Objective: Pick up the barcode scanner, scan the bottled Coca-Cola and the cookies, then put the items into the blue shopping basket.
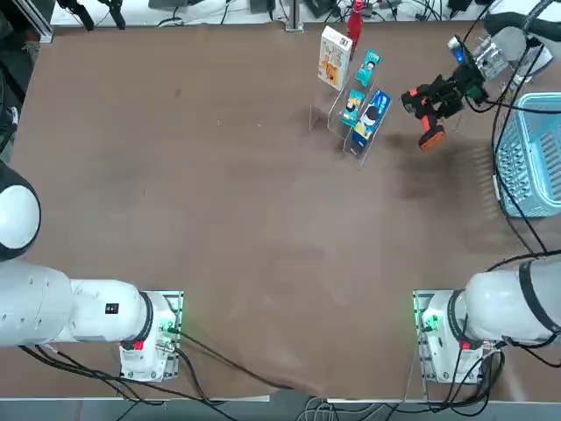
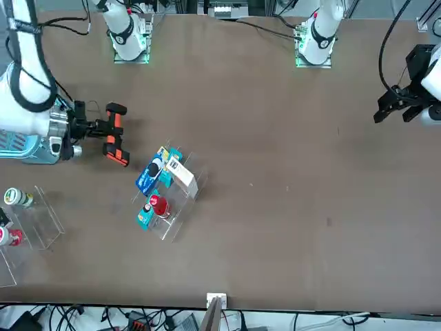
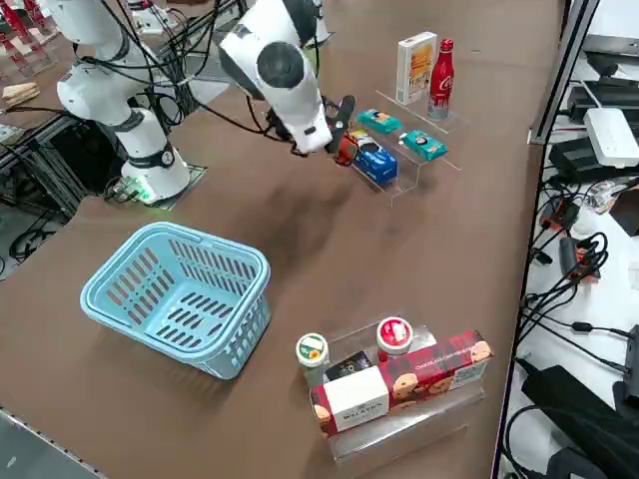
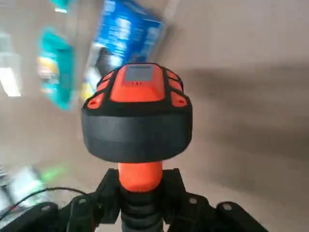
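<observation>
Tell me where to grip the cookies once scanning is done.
Probably the cookies by the box's two broad faces near its top, coming from above: it lies on its long side in the rack near the basket with two jars close behind. The right gripper holds the scanner.

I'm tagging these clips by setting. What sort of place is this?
Probably a lab mock-up of a shop checkout: packaged goods on clear acrylic racks, a barcode scanner held in the right gripper, and a blue shopping basket.

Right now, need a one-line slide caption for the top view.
Right gripper holds the barcode scanner above the table, beside the acrylic rack of snacks; blue shopping basket at right.
</observation>
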`<state>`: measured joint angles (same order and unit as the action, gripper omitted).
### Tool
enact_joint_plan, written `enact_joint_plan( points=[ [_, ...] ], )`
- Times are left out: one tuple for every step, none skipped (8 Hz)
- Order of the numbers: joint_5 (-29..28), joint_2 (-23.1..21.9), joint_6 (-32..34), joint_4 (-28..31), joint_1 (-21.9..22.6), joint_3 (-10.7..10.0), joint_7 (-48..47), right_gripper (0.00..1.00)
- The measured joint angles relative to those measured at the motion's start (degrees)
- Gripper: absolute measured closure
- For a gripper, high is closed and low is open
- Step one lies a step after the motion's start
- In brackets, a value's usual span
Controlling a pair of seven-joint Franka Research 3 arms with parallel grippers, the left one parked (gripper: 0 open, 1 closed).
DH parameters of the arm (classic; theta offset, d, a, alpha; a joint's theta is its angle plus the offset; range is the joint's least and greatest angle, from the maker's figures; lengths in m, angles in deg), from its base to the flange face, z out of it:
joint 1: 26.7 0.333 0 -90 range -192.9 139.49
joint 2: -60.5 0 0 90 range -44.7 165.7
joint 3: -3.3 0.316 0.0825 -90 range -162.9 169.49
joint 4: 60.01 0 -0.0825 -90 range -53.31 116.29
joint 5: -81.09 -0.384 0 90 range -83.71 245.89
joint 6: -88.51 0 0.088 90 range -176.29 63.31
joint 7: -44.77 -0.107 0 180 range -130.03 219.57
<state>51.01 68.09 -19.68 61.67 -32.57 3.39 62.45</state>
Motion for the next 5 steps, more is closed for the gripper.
enact_joint_plan(
  points=[
    [5.88, -0.58, -1.68, 0.55, 1.09, 0.16, -5.37, 0.57],
    [12.85, -1.64, -2.65, 1.68, 2.25, 0.18, -10.59, 0.57],
    [19.84, -3.64, -4.87, 4.41, 3.41, 0.24, -15.2, 0.57],
    [23.46, -6.57, -8.71, 8.94, 4.0, 0.31, -17.52, 0.57],
    [24.7, -9.16, -12.61, 13.76, 4.11, 0.38, -17.84, 0.57]
  ],
)
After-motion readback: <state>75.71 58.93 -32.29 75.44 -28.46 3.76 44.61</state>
